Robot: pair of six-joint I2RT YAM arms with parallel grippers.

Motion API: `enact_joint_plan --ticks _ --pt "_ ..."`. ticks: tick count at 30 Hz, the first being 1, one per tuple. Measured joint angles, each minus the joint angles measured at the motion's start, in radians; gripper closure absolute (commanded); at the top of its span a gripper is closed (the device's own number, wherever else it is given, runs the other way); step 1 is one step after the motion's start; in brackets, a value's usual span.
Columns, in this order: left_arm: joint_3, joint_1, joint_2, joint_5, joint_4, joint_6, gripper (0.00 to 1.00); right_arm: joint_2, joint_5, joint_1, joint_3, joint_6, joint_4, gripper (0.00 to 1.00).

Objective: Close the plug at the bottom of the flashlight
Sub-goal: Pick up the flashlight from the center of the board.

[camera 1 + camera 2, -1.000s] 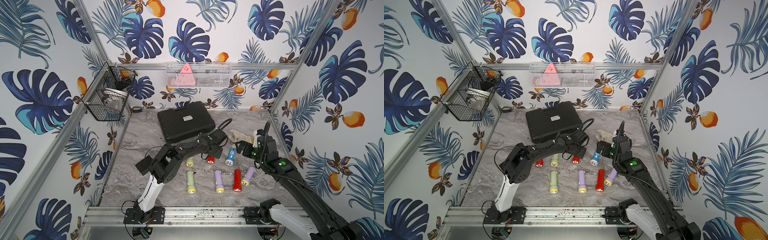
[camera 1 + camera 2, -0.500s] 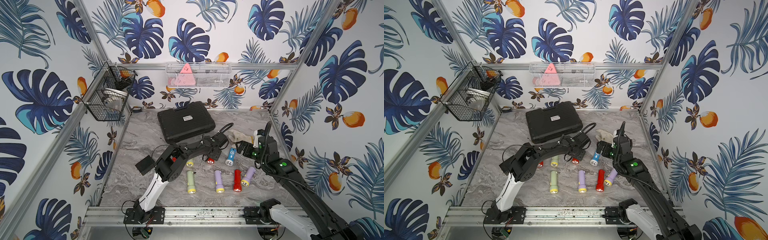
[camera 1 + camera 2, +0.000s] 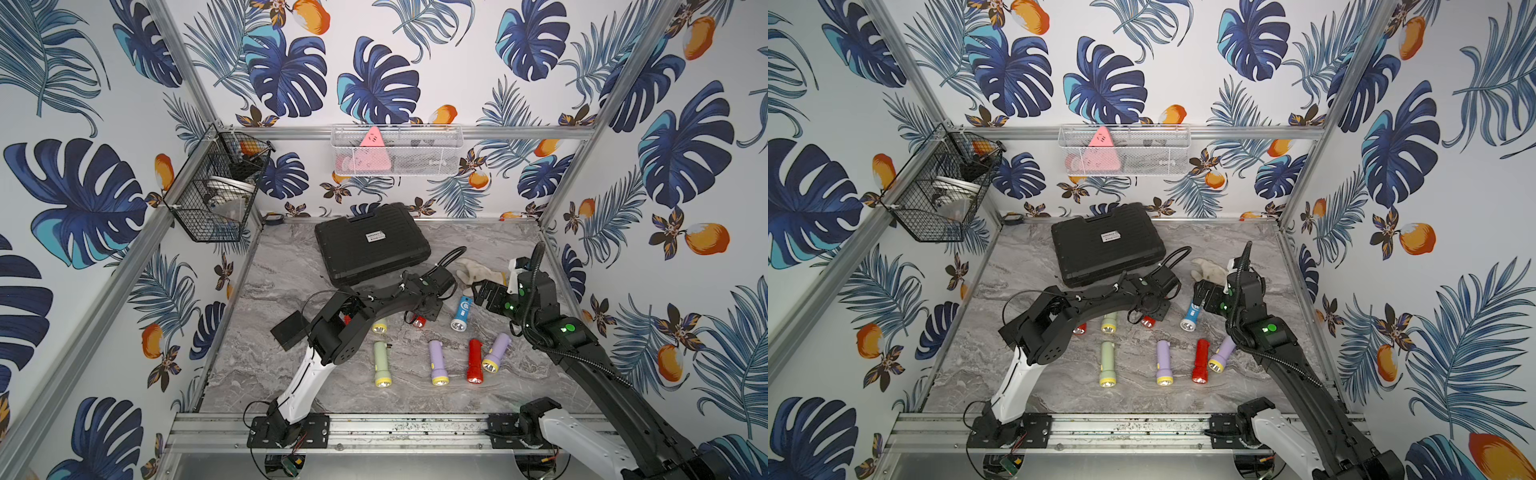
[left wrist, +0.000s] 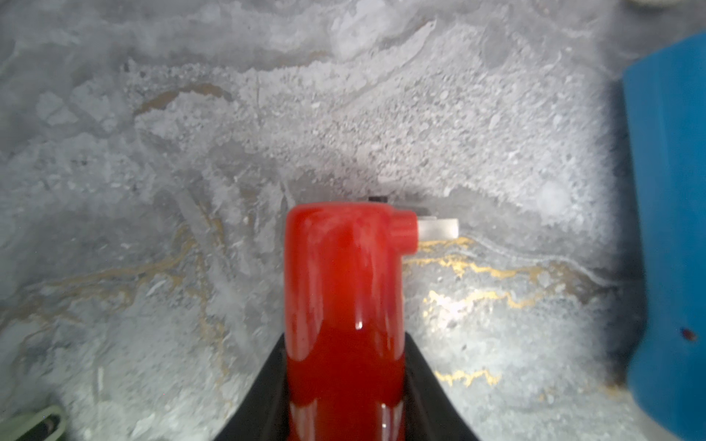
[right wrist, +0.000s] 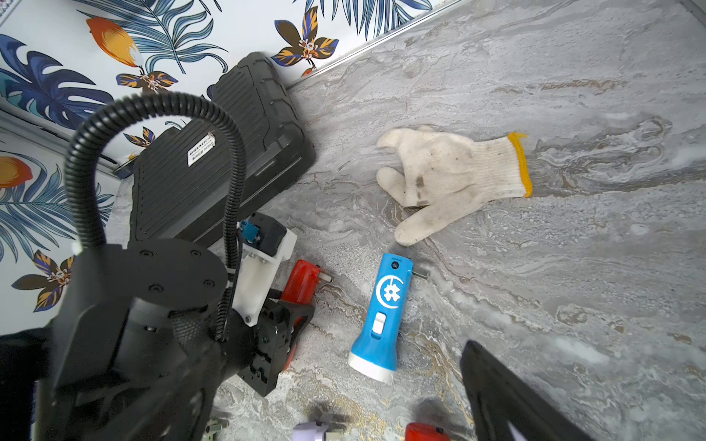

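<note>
L gripper [image 4: 345, 343] snug on red flashlight [image 4: 344, 267]; R gripper [image 3: 482, 293] wide; black case [image 3: 365, 259] label [image 5: 201, 148] illegible

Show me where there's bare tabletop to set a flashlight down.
Bare marble lies between the black case and the left wall, between the flashlight row and the front rail, and behind the glove toward the back right corner. Crowded: the middle, around the blue flashlight.

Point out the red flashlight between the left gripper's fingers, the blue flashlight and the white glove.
red flashlight [image 4: 344, 290]: left wrist view, middle of its body.
blue flashlight [image 5: 384, 309]: right wrist view, body between logo and switch.
white glove [image 5: 447, 172]: right wrist view, on the palm.
</note>
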Motion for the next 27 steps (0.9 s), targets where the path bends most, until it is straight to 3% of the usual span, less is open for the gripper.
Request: enact_joint_plan --ticks 2,9,19,27 --pt "-0.002 0.002 -0.037 0.002 -0.004 0.016 1.00 0.004 0.004 0.000 0.011 -0.001 -0.002 0.00" --pt "-0.066 0.002 -0.247 0.002 0.061 0.076 1.00 0.035 0.015 0.000 0.047 -0.016 0.000 0.00" --pt "-0.447 0.010 -0.592 -0.013 0.373 0.212 1.00 0.082 0.000 0.000 0.081 -0.049 0.023 0.00" --pt "-0.657 0.046 -0.822 0.049 0.570 0.224 1.00 0.083 -0.129 0.000 0.085 -0.088 0.105 0.00"
